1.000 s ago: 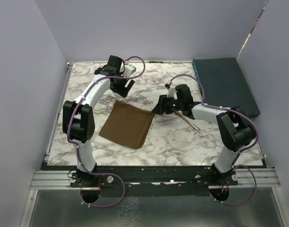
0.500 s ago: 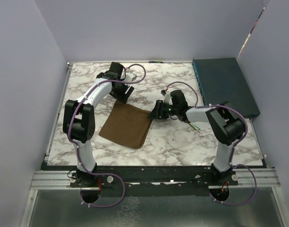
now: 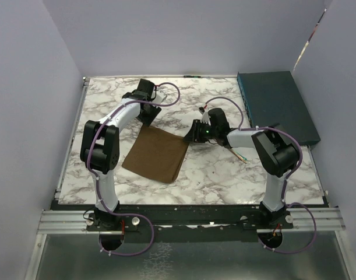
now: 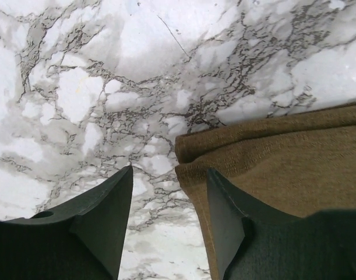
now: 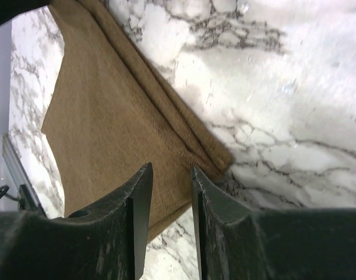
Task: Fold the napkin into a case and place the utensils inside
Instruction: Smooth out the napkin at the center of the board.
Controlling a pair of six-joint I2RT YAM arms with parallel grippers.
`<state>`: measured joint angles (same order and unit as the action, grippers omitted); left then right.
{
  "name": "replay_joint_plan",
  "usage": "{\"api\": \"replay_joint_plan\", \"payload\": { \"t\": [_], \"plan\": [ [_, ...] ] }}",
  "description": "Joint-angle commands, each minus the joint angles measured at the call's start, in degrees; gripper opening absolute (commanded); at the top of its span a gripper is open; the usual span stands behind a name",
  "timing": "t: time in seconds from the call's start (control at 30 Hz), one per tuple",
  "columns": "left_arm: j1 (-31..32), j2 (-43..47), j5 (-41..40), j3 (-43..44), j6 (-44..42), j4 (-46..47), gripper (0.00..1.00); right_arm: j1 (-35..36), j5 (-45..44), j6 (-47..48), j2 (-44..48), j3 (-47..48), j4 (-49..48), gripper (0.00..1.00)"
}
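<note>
The brown napkin (image 3: 157, 154) lies flat on the marble table, doubled over, with stacked layers showing along its far edge. My left gripper (image 3: 147, 119) is open at the napkin's far corner. In the left wrist view its fingertips (image 4: 169, 172) straddle the cloth's corner (image 4: 271, 157), the right finger over the cloth and the left over bare marble. My right gripper (image 3: 193, 135) is open with a narrow gap, low over the napkin's right corner (image 5: 108, 116), and its tips (image 5: 171, 169) hold nothing. The utensils lie under the right arm, partly hidden.
A dark teal flat box (image 3: 277, 105) lies at the table's far right. Purple walls close in the table's back and sides. The table's near edge (image 3: 189, 204) runs in front of the arm bases.
My left gripper has come down and nearer, to the napkin's far corner. My right gripper has come down at the napkin's right corner. The napkin has not moved.
</note>
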<state>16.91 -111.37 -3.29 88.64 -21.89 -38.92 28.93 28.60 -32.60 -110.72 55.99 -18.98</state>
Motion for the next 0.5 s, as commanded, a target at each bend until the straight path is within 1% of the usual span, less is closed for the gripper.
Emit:
{"api": "replay_joint_plan", "payload": {
  "t": [0.0, 0.13, 0.3, 0.37, 0.47],
  "plan": [
    [0.12, -3.14, -4.9, -1.14, -1.44, 3.38, 0.54, 0.34, -4.3, 2.96, -1.91, 2.71, 1.56, 0.36],
    [-0.11, -4.25, -5.87, -0.7, -1.81, 4.67, 0.54, 0.34, -4.94, 4.63, -1.38, 3.0, 1.41, 0.37],
    [-2.03, -4.7, -6.21, 3.27, -1.35, 4.68, 0.54, 0.34, -5.38, 6.21, -0.23, 2.32, 1.46, 0.37],
    [-2.62, -4.77, -6.09, 4.23, -0.98, 4.73, 0.54, 0.48, -5.44, 6.07, 1.7, 0.81, 0.32, 0.37],
    [-3.14, -5.7, -5.88, 4.54, -0.24, 4.72, 0.54, 2.04, -6.67, 6.39, 5.57, -1.34, 0.16, 0.4]
  ]
}}
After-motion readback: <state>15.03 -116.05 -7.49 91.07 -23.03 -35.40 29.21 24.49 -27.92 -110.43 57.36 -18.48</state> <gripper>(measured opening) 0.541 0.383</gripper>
